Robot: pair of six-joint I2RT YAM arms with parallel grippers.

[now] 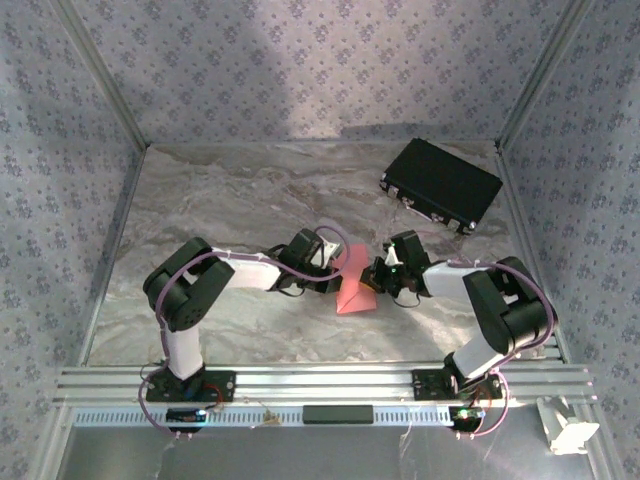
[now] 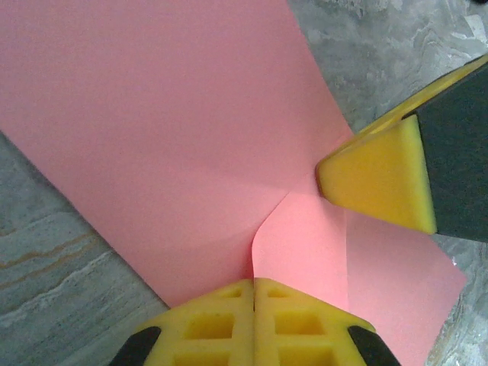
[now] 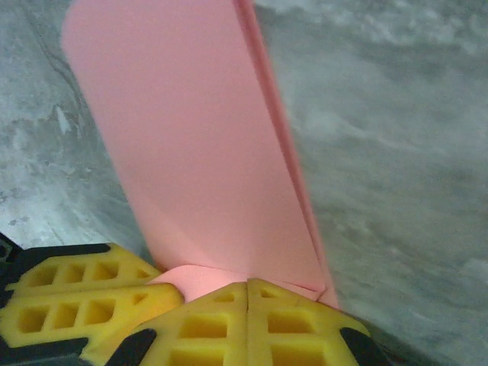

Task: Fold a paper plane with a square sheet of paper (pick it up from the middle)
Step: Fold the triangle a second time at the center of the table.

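The salmon-pink sheet of paper (image 1: 356,292) lies creased and folded between my two grippers at the middle of the table. My left gripper (image 1: 334,268) is shut on its edge; in the left wrist view the pink paper (image 2: 168,130) spreads out from the closed jaws (image 2: 254,284). My right gripper (image 1: 384,278) is shut on the same paper from the other side; its wrist view shows a long folded pink flap (image 3: 191,145) rising from its closed jaws (image 3: 248,287). The grippers nearly touch. Whether the fold has the form of a paper plane I cannot tell.
A black rectangular case (image 1: 441,185) lies at the back right of the marble table (image 1: 220,190). Patterned walls close in the sides and back. A metal rail (image 1: 320,382) runs along the near edge, with a white object (image 1: 566,426) beyond its right end.
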